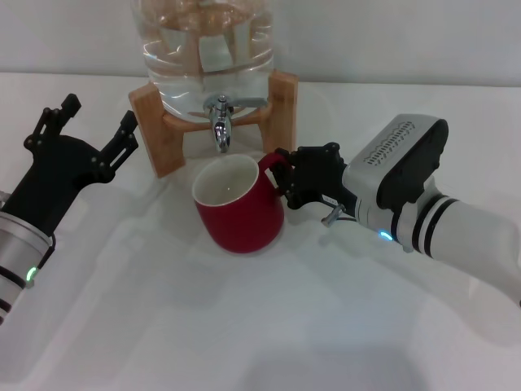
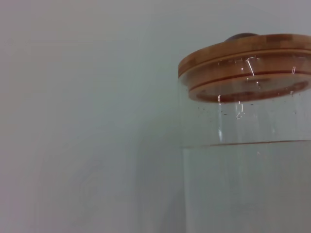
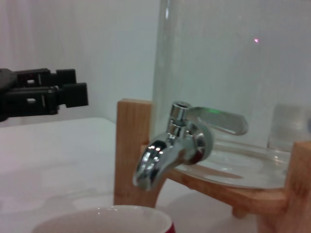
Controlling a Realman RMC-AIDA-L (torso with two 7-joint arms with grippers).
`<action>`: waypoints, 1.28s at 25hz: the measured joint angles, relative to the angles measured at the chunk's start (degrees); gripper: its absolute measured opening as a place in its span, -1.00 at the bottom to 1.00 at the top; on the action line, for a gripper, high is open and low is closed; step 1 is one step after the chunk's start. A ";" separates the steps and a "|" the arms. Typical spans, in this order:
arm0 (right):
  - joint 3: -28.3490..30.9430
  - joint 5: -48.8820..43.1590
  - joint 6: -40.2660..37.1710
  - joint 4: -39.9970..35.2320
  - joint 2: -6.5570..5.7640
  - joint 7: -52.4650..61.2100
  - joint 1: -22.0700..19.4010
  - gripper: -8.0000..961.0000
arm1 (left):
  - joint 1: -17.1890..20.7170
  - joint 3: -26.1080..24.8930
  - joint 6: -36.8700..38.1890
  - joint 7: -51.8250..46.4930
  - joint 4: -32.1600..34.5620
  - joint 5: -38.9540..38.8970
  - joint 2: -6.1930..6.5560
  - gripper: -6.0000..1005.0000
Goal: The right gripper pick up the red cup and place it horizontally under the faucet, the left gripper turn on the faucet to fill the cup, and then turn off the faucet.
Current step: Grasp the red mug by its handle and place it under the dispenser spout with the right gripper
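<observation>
The red cup [image 1: 240, 216] sits tilted just below the spout of the chrome faucet [image 1: 220, 122], its white inside facing up and toward me. My right gripper [image 1: 285, 179] is shut on the cup's handle from the right. In the right wrist view the faucet [image 3: 170, 150] is close, its lever [image 3: 218, 121] lying level, with the red cup's rim [image 3: 104, 221] under the spout. My left gripper [image 1: 99, 114] stands open to the left of the wooden stand, apart from the faucet; the left gripper [image 3: 77, 87] also shows far off in the right wrist view.
The clear water jug [image 1: 203, 41] rests on a wooden stand [image 1: 163, 147] at the back of the white table. The left wrist view shows only the jug's glass wall [image 2: 243, 184] and its wooden lid [image 2: 248, 58] against a plain wall.
</observation>
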 joint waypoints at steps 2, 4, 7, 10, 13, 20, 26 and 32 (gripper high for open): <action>0.59 0.01 0.57 -0.21 -0.01 0.00 0.11 -0.70 | 0.00 0.00 0.00 0.00 0.04 0.00 0.00 0.74; 1.08 -0.05 0.90 -0.36 -0.01 0.00 0.12 -0.70 | 0.00 0.00 0.00 0.00 0.05 0.00 0.00 0.74; 1.30 0.00 1.27 -0.56 -0.01 0.00 0.24 -0.70 | -0.03 0.00 0.00 0.00 0.07 0.00 0.00 0.74; 1.37 0.09 1.73 -0.72 -0.01 0.00 0.57 -0.69 | -0.13 0.00 0.00 0.00 0.16 0.00 0.00 0.74; 1.86 0.10 2.15 -0.78 0.00 0.00 0.81 -0.69 | -0.23 0.00 0.00 0.00 0.23 0.00 0.00 0.74; 3.45 0.12 2.77 -0.95 -0.01 0.00 0.89 -0.69 | -0.27 0.00 0.01 0.00 0.25 0.00 -0.07 0.74; 4.38 0.22 3.20 -1.08 -0.01 0.00 0.63 -0.69 | -0.32 0.00 0.08 0.00 0.23 0.00 -0.09 0.74; 4.38 0.25 3.24 -1.27 0.00 0.00 0.32 -0.68 | -0.69 0.00 0.13 0.00 -0.16 0.00 -0.09 0.74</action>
